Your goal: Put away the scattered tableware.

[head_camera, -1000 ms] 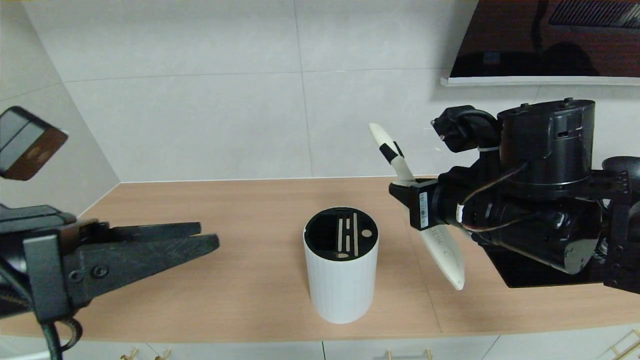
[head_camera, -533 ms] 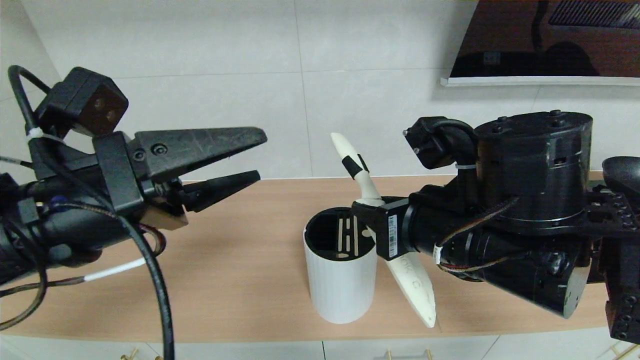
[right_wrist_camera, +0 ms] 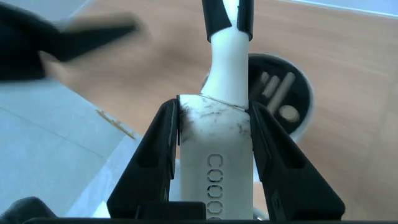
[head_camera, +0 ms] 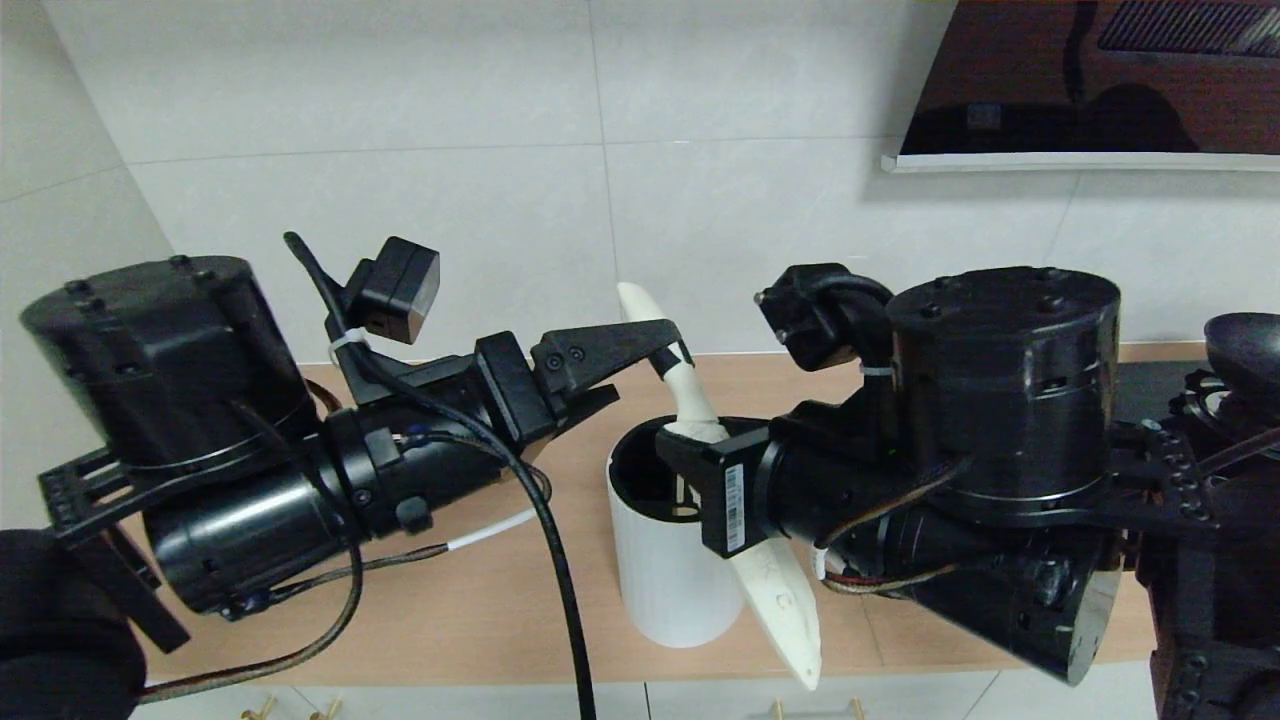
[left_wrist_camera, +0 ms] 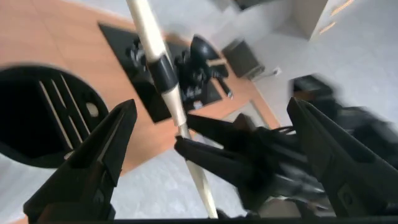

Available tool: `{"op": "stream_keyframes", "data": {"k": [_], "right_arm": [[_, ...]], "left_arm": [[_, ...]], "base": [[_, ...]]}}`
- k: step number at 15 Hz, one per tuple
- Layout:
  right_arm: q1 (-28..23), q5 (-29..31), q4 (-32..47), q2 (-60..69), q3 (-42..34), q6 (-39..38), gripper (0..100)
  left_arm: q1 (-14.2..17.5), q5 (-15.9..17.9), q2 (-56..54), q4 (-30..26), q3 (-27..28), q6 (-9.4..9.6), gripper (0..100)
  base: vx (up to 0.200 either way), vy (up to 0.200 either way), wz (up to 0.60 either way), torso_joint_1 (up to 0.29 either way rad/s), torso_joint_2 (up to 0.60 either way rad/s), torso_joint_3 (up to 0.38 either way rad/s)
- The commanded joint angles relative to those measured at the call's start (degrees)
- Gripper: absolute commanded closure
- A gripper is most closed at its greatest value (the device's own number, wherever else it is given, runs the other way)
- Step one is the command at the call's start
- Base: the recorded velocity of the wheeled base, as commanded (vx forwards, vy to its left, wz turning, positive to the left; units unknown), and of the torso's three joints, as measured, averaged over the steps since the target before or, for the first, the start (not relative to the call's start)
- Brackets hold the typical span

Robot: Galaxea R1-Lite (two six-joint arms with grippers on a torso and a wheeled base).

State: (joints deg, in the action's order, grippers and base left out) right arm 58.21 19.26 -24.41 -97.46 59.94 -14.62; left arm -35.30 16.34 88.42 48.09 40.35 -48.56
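Observation:
A white knife (head_camera: 775,600) with a black band on its handle hangs tilted, with my right gripper (head_camera: 700,440) shut on its middle. In the right wrist view the gripper (right_wrist_camera: 214,118) clamps the knife (right_wrist_camera: 217,149) just beside the white cylindrical holder (right_wrist_camera: 280,99). The holder (head_camera: 665,570) stands on the wooden counter (head_camera: 480,600), no utensils inside its black slotted top. My left gripper (head_camera: 648,362) is open at the knife's handle end. From the left wrist, the handle (left_wrist_camera: 165,74) lies between the spread fingers (left_wrist_camera: 99,162), above the holder (left_wrist_camera: 43,118).
A black cooktop (head_camera: 1150,375) is set into the counter at the right, also seen in the left wrist view as the cooktop (left_wrist_camera: 124,43). A dark range hood (head_camera: 1100,90) hangs at the upper right against the tiled wall. The counter's front edge runs close below the holder.
My left arm has swung to the right, bringing its open fingers around the knife handle. The right arm has carried the knife left, up against the holder.

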Motion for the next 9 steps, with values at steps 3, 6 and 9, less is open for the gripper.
{"op": "stream_keyframes", "data": {"k": [3,6,9], "right_arm": [[1.9,0.1,-0.1,-1.0,-0.6,-0.1,100],[2.9,0.1,-0.2,-0.7,-1.2,0.0,100],[3.5,0.2,-0.1,-0.6,-1.3,0.0,100]], "left_arm": [[-0.3,-2.4,3.8,0.2,1.3,-0.14,0],[-0.3,-3.9,4.5,0.2,1.7,-0.14,0],[-0.3,-4.0,5.1,0.2,1.7,-0.05,0]], "base": [[0.0,0.0,0.0,0.0,0.0,0.0],[0.0,0.0,0.0,0.0,0.0,0.0],[0.0,0.0,0.0,0.0,0.0,0.0]]}}
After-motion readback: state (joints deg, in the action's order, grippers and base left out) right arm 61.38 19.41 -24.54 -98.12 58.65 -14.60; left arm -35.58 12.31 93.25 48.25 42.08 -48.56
